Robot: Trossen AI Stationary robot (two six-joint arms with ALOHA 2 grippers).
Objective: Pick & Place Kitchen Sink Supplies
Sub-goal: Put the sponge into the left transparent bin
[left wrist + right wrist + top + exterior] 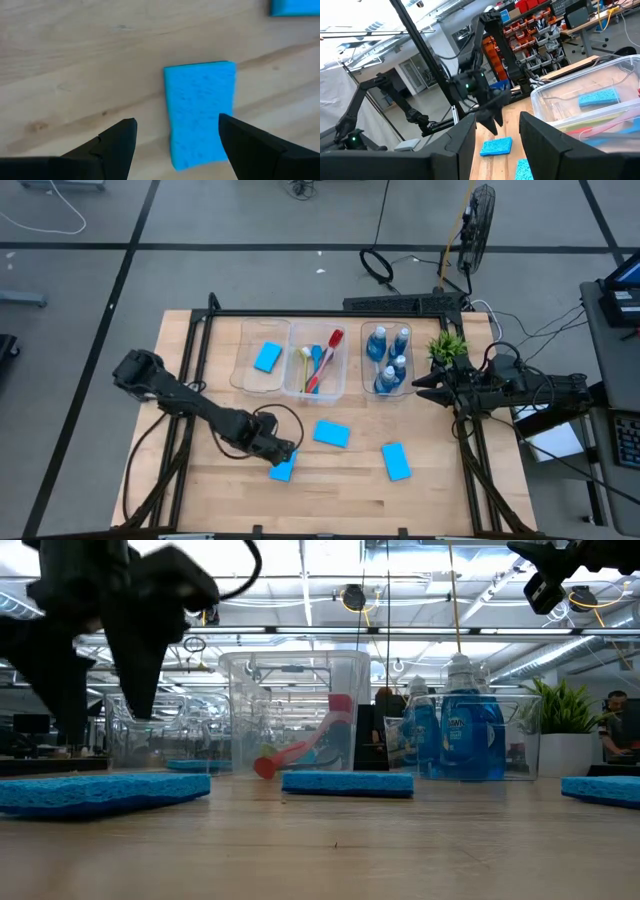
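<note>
Left gripper (284, 456) hangs low in the lower-left middle of the high view, its two dark wedge-shaped fingers (117, 145) spread wide apart and straddling the near end of a flat blue sponge (202, 112) without touching it. That sponge has a fine porous surface and square corners, and it lies on the pale wooden table (340, 495) with its long side running between the fingers; its nearest edge is cut off behind one fingertip.

Two more sponges lie on bare wood: one (331, 434) just right of the left gripper, another (396, 461) farther right, well apart. A fourth sponge (267, 357) rests inside the leftmost of three clear plastic bins (262, 360) in the upper middle.

The middle bin (316, 360) holds slim brushes (322, 360), red, blue and yellow-green handles crossing; in the low view their heads blur through the ribbed plastic. The right bin (389, 360) holds four small blue bottles (388, 358) with silvery tops. One bottle's label (471, 735) appears to read "Dawn", though it is hard to make out.

Right gripper (425, 388) waits at the right edge beside a small green plant (447, 346), fingers parted with nothing between them.
</note>
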